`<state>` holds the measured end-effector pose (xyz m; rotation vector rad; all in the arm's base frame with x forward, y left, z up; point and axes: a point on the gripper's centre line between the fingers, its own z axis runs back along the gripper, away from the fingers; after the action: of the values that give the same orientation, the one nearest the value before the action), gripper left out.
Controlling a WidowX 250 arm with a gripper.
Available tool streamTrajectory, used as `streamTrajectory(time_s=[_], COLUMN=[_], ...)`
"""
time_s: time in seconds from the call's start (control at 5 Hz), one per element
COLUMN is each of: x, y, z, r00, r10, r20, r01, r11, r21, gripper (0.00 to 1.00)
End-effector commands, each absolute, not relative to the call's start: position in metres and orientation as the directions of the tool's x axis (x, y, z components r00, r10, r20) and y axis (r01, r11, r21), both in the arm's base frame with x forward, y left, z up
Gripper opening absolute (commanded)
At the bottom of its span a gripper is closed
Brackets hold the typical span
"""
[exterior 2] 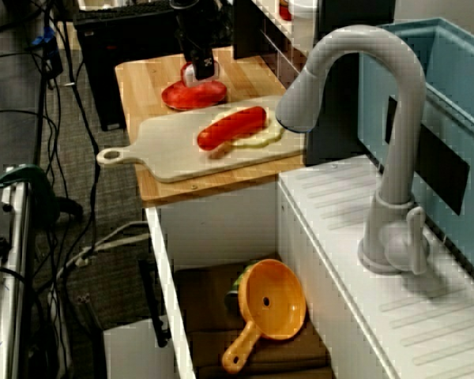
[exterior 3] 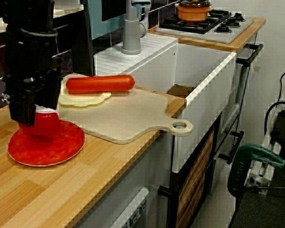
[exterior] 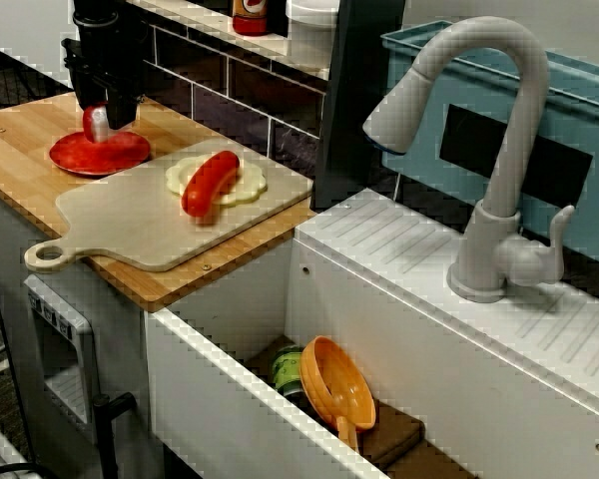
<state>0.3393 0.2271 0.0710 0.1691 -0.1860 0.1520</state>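
Observation:
In the view over the counter, my black gripper hangs over a flat red plate at the back left of the wooden counter. Its fingers stand close on either side of a red and white object on the plate, partly open. The plate rests flat on the wood, as the view along the sink and the low view from the counter's end also show. Just right of it lies a pale cutting board. On the board, a red sausage lies across a flat yellowish piece.
The board's handle juts over the counter's front edge. A white sink holds an orange strainer and a green can. A grey faucet rises behind the sink. An orange pot sits on the stove beyond.

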Motion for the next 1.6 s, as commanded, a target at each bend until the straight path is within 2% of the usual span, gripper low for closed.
streamTrajectory(time_s=[0.0,0.2,0.6,0.8,1.0,1.4], x=[0.337,0.336,0.338,0.341,0.339,0.332], y=[0.229,0.230,0.233,0.233,0.224,0.198], z=[0.080,0.081,0.081,0.085,0.095,0.096], r00=[0.967,0.968,0.972,0.980,0.975,0.978], r10=[0.116,0.117,0.124,0.112,0.136,0.112], r20=[0.225,0.222,0.199,0.167,0.174,0.173], r01=[-0.161,-0.161,-0.162,-0.137,-0.161,-0.133], r11=[0.968,0.968,0.970,0.979,0.977,0.984], r21=[0.194,0.193,0.184,0.151,0.138,0.117], gripper=[0.00,1.00,1.00,1.00,1.00,1.00])
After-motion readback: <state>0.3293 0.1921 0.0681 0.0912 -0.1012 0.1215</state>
